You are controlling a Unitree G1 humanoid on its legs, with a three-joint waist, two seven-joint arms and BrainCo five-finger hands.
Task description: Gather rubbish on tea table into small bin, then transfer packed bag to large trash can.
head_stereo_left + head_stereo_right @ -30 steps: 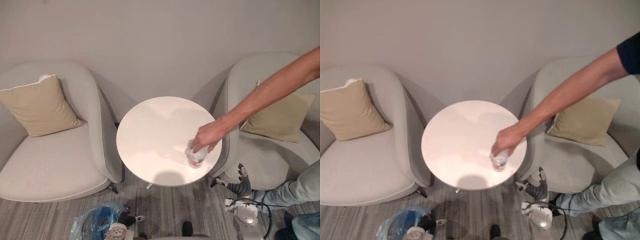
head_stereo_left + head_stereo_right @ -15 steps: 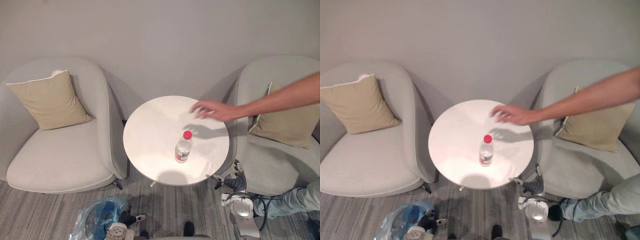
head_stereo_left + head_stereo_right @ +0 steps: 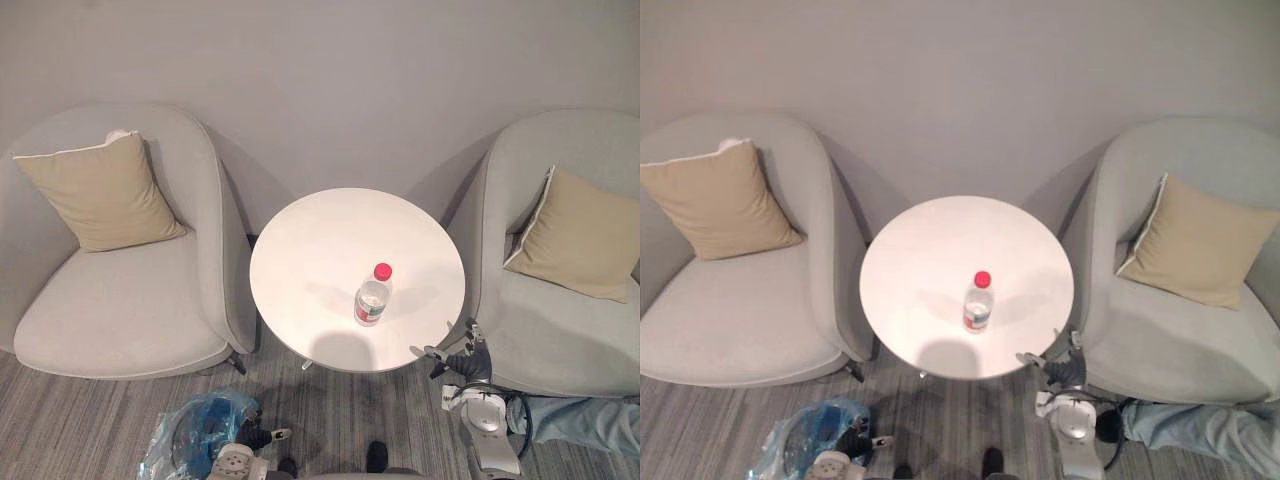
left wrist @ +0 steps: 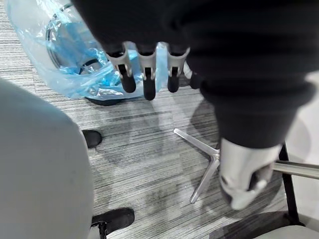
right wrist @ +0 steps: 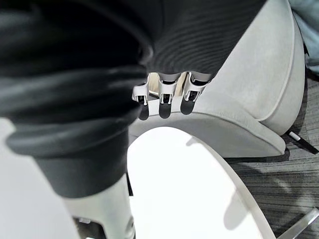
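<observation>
Left eye view: shows a clear water bottle [image 3: 370,300] with a red cap standing upright on the round white table [image 3: 310,250], right of centre, between the left armchair [image 3: 120,310] and the right armchair [image 3: 560,340]. Finds the left robot hand [image 4: 146,74] low over the grey carpet [image 4: 149,149] just beside the blue-bagged small bin [image 3: 190,445], fingers straight and relaxed, grasping nothing. Puts the right robot hand [image 5: 163,97] by the table's near right edge, fingers loose and likewise empty, apart from the bottle.
</observation>
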